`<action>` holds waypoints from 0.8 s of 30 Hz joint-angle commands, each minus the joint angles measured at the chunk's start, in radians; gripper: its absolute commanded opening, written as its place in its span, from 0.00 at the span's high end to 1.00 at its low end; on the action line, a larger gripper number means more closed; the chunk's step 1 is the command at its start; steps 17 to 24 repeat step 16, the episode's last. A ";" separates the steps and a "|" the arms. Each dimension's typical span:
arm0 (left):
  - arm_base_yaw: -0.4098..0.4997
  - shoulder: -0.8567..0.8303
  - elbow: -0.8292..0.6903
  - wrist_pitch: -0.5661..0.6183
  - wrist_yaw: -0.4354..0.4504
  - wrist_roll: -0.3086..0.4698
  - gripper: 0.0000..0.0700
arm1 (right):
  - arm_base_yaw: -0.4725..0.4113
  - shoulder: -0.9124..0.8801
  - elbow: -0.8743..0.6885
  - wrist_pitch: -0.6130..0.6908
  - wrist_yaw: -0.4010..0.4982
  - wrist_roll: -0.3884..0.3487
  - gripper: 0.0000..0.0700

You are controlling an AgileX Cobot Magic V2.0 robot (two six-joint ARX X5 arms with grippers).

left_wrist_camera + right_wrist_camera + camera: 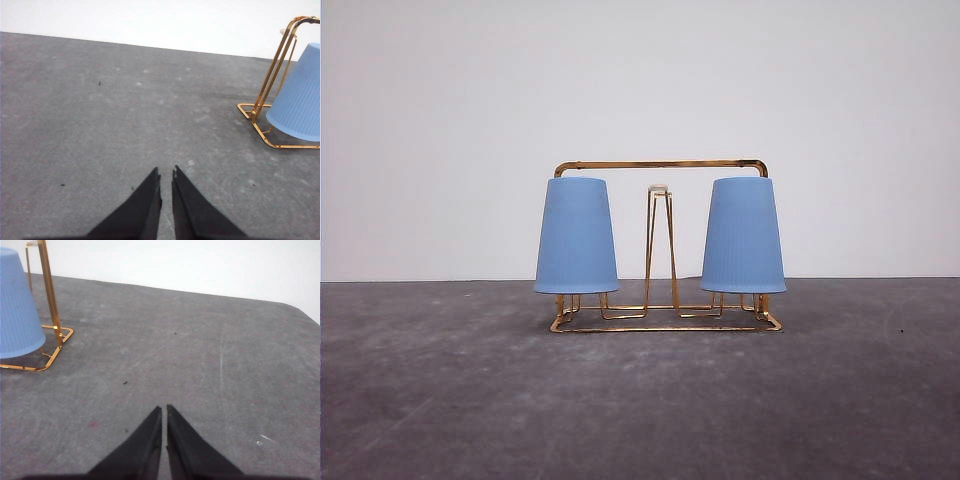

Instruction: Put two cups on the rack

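Two light-blue cups, left cup (576, 236) and right cup (743, 236), inverted over outer prongs of gold wire rack (661, 166), standing mid-counter (640, 400); middle prong bare. Left pincer (166, 172) clenched, empty, low over the counter, well apart from the rack. Right pincer (164, 409) likewise clenched and empty, well apart on the opposite side. Task judged complete. Remaining risk (slight): an arm sweeping inward could clip the light wire frame, tipping it or knocking a loosely seated cup off its prong.
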 commanded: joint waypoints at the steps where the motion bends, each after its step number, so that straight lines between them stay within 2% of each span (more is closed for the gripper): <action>1: 0.000 -0.001 -0.013 -0.005 -0.002 0.002 0.96 | 0.000 -0.001 -0.003 0.013 0.000 0.008 0.98; 24: 0.000 -0.001 -0.013 -0.005 -0.002 0.002 0.96 | 0.000 -0.001 -0.003 0.013 0.000 0.008 0.98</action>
